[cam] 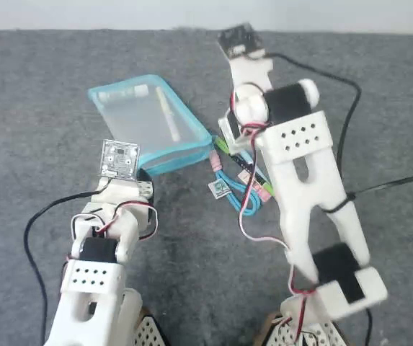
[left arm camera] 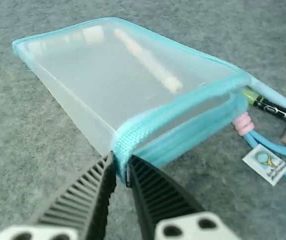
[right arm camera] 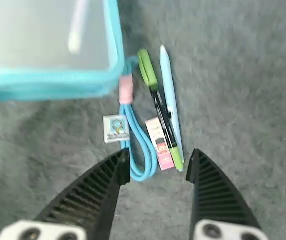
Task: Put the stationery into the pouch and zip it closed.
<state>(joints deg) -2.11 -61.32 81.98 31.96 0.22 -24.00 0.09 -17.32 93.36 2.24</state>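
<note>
The left gripper [left arm camera: 122, 172] is clamping its jaws on a corner of the teal pouch [left arm camera: 123, 85] — which is lying on the grey table [cam: 40, 108]. The right gripper [right arm camera: 157, 160] is hovering, jaws apart, over the pens [right arm camera: 168, 95] just beside the pouch.

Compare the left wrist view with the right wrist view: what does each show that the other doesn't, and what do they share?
Left wrist view, not the right: the left gripper pinching a zipper-edge corner of the pouch, plus the pouch's far end.
Right wrist view, not the left: the right gripper, open over the green pen, light blue pen and eraser, plus the looped end of the blue strap.
Both: the pouch's zipper end, the pink bead, the tag, part of the strap and the green pen's cap.
</note>
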